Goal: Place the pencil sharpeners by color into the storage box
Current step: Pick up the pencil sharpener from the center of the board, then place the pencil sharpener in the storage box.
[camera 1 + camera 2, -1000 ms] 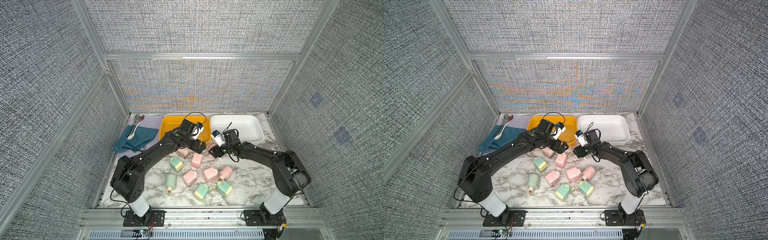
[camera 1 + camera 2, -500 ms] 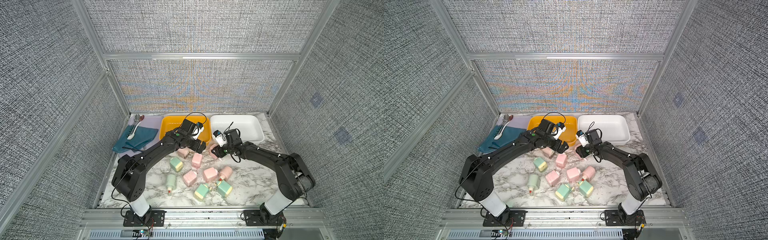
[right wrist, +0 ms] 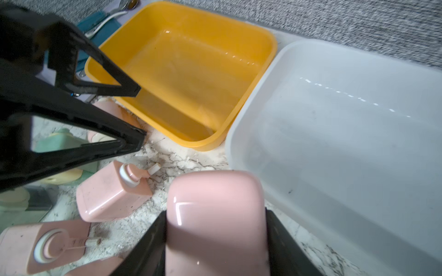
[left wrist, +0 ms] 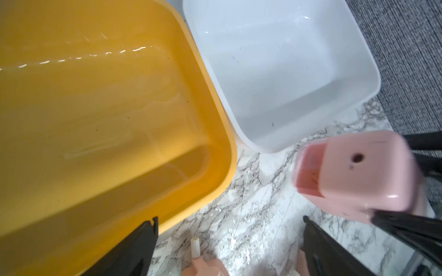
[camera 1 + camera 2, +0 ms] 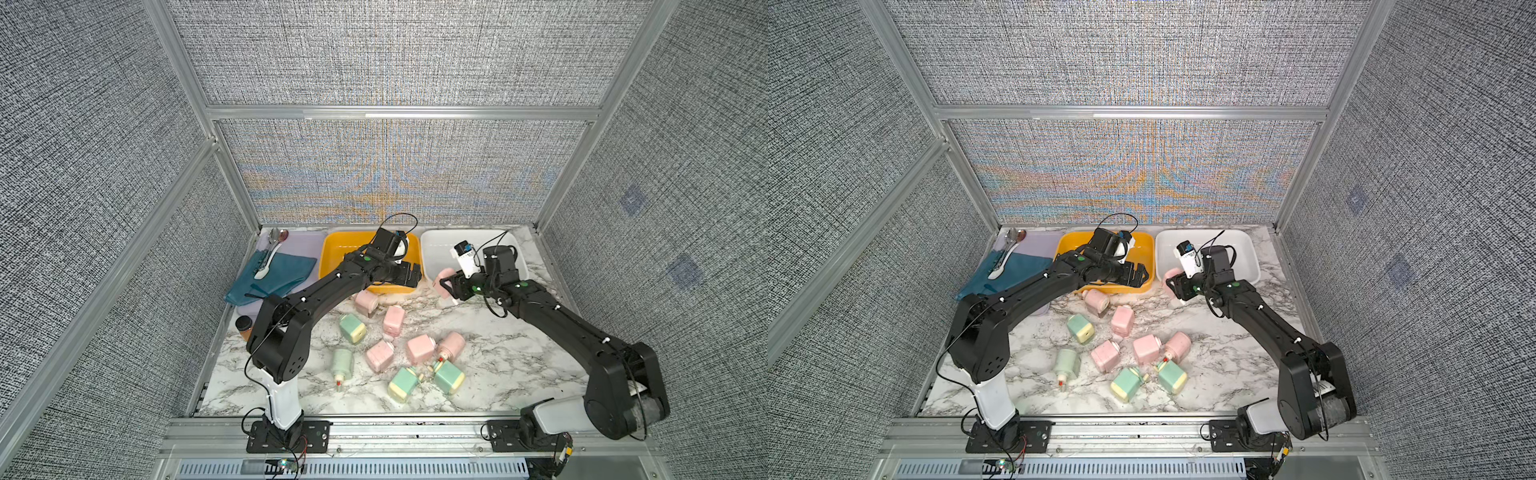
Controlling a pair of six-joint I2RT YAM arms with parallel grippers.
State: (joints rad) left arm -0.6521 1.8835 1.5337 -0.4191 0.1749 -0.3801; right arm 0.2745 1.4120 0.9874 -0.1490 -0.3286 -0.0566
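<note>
My right gripper (image 3: 215, 213) is shut on a pink pencil sharpener (image 3: 215, 203), held well above the marble by the near left corner of the white storage box (image 3: 334, 143). In both top views this sharpener (image 5: 443, 277) (image 5: 1169, 277) sticks out of the right gripper (image 5: 446, 286). My left gripper (image 5: 413, 274) (image 4: 230, 219) stands open over the near right corner of the yellow storage box (image 5: 330, 253), holding nothing. Below it lies another pink sharpener (image 5: 366, 300). Several pink and green sharpeners (image 5: 379, 356) (image 5: 352, 328) lie loose mid-table. Both boxes are empty.
A teal cloth (image 5: 286, 274) with spoons (image 5: 272, 243) lies on a lilac tray at the back left. A brown jar with a black lid (image 5: 244, 326) stands behind the left arm's base. Aluminium posts and grey fabric walls close the cell.
The right gripper has narrowed onto the pink sharpener and shifted slightly right and back with it, towards the white box. The left arm has also shifted slightly right and back.
</note>
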